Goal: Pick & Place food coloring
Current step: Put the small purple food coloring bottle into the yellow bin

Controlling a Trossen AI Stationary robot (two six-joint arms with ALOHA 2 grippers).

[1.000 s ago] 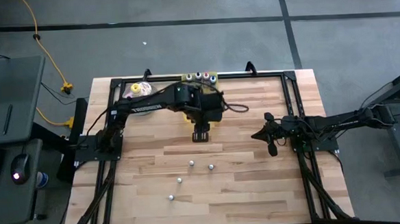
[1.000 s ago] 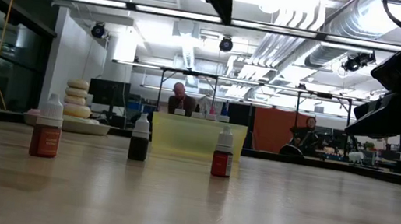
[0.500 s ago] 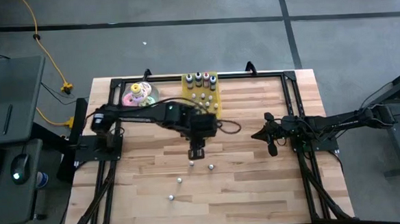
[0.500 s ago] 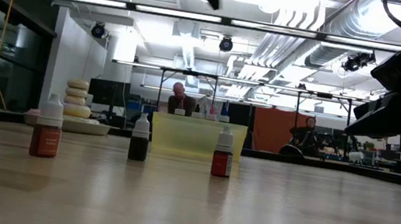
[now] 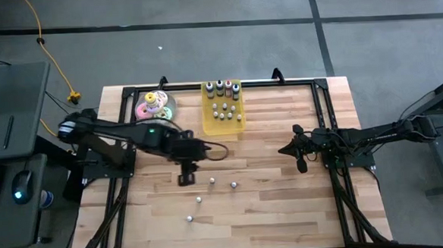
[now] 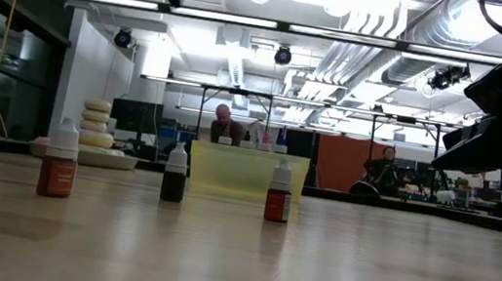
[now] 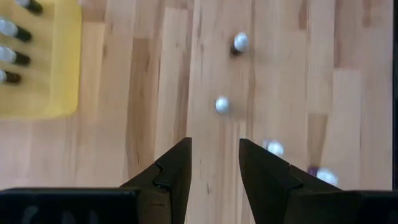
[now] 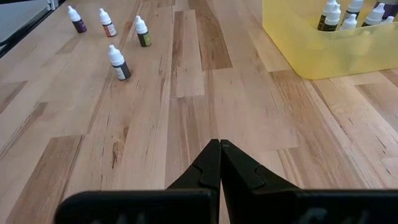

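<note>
Yellow tray (image 5: 224, 109) at upper centre already holds most bottles; four loose food coloring bottles (image 5: 213, 180) stand at lower centre. Your left gripper (image 5: 185, 177), jaws part-open and empty, hovers beside them: descend onto the nearest. Right gripper (image 5: 300, 162) waits closed.
</note>
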